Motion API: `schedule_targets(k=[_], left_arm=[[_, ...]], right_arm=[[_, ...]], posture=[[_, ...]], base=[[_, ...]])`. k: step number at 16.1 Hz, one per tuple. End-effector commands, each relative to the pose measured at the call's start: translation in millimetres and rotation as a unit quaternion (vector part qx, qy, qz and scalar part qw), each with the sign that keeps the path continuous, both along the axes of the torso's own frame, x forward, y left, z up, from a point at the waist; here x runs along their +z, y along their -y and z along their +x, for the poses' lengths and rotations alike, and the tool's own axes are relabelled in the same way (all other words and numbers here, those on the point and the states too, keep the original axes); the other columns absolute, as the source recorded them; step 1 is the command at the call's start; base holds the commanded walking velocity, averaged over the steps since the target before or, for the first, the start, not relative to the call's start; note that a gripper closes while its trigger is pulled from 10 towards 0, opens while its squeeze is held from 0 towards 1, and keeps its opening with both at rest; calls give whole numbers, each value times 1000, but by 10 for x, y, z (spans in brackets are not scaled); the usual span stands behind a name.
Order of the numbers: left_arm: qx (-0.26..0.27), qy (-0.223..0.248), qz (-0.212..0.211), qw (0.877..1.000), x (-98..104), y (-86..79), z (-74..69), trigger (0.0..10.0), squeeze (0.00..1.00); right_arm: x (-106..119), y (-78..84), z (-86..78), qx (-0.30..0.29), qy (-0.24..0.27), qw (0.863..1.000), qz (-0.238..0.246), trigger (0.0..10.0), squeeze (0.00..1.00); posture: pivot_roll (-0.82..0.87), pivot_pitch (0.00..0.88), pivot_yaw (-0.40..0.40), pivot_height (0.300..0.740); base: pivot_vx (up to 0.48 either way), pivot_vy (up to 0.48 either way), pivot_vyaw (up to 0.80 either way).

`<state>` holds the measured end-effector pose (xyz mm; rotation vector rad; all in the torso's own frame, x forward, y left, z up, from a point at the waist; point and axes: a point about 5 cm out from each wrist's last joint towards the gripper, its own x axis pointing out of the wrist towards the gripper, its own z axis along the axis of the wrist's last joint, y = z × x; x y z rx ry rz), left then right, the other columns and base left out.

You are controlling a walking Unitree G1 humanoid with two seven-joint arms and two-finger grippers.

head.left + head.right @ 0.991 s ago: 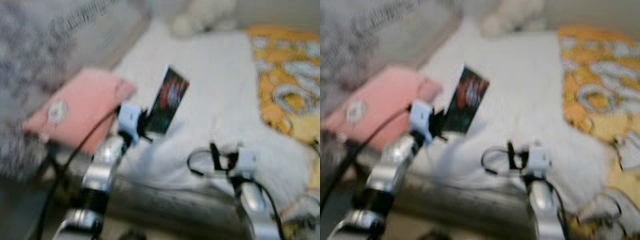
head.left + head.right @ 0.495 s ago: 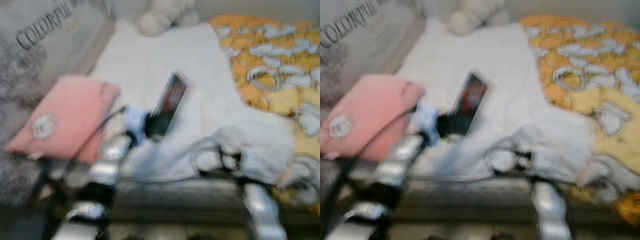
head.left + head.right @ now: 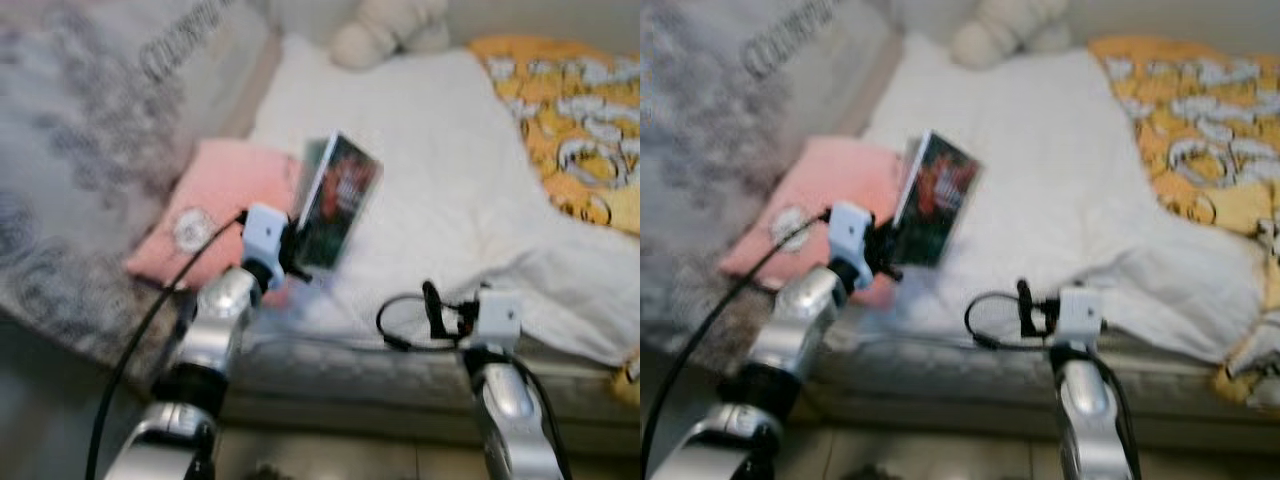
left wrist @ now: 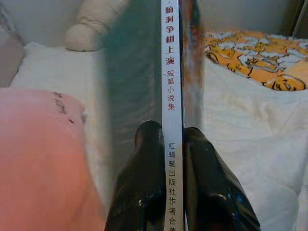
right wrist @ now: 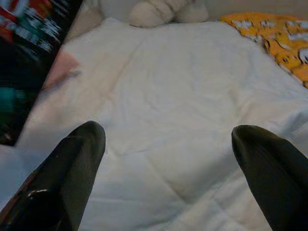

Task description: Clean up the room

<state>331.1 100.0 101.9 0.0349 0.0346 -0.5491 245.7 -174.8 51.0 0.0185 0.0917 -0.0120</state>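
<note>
Thin glossy book (image 3: 338,200) clamped in left claw (image 4: 173,139); right claw (image 5: 168,159) spread above quilted white blanket (image 5: 192,86).

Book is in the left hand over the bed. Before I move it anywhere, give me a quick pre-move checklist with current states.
1. Left hand shut on the book: ok, both fingers press the spine.
2. Book off the bed: ok, held upright above the pink pillow edge.
3. Right hand free: ok, fingers open, nothing between them, above the white duvet.
4. Left arm's cable free of snags: cannot tell, it loops beside the arm.
5. Space on the duvet to set the book down: ok, bare stretch ahead.
6. Drop-off place for the book: cannot tell, no shelf or table visible.
</note>
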Motion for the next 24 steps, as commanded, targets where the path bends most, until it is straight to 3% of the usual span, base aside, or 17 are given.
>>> schedule_targets(k=[1,10,12,15,16,17,18,19,20,21,23,24], left_arm=[[-13,37,0,999,144,100,35,0,0],[-53,42,8,998,153,230,38,0,0],[-52,53,33,997,145,244,51,0,0],[-57,14,23,998,129,362,176,0,0],[-74,-34,9,997,84,535,229,0,0],[-71,-62,-6,996,48,571,238,2863,0],[-54,-122,-61,989,-6,646,240,10000,0],[-39,-157,-90,983,-62,649,231,10000,0],[-4,-237,-143,961,-221,629,178,10000,0],[40,-303,-198,931,-367,557,122,10000,0],[94,-356,-252,895,-493,410,83,10000,0],[115,-366,-270,883,-511,340,90,10000,0]], right_arm=[[8,9,15,-1,2,1000,-2,10000,31],[-2,14,-3,2,-2,1000,-5,10000,31],[-9,19,-44,2,-3,1000,-4,10000,31],[14,148,-207,2,-13,1000,-18,10000,35],[78,291,-301,12,-25,999,-46,10000,35],[101,334,-328,17,-30,998,-55,10000,31],[170,453,-421,24,-37,996,-71,10000,35],[188,494,-465,29,-44,996,-79,10000,35],[205,560,-564,34,-58,994,-90,10000,35],[203,555,-613,36,-67,993,-89,10000,35],[195,463,-670,47,-81,992,-79,10000,31],[184,443,-692,50,-86,992,-76,10000,35]], posture=[[3,0,28,740],[-13,0,34,740],[-21,0,32,740],[-76,0,-11,740],[-149,0,-71,740],[-163,0,-83,740],[-218,0,-126,740],[-222,0,-131,740],[-246,0,-145,740],[-250,0,-146,740],[-244,0,-141,740],[-233,0,-139,740]], base=[[480,0,0],[480,0,0],[480,0,0],[480,0,0],[480,0,0],[0,0,0],[0,0,0],[0,0,0],[0,0,0],[0,0,0],[0,0,0],[0,0,0]])
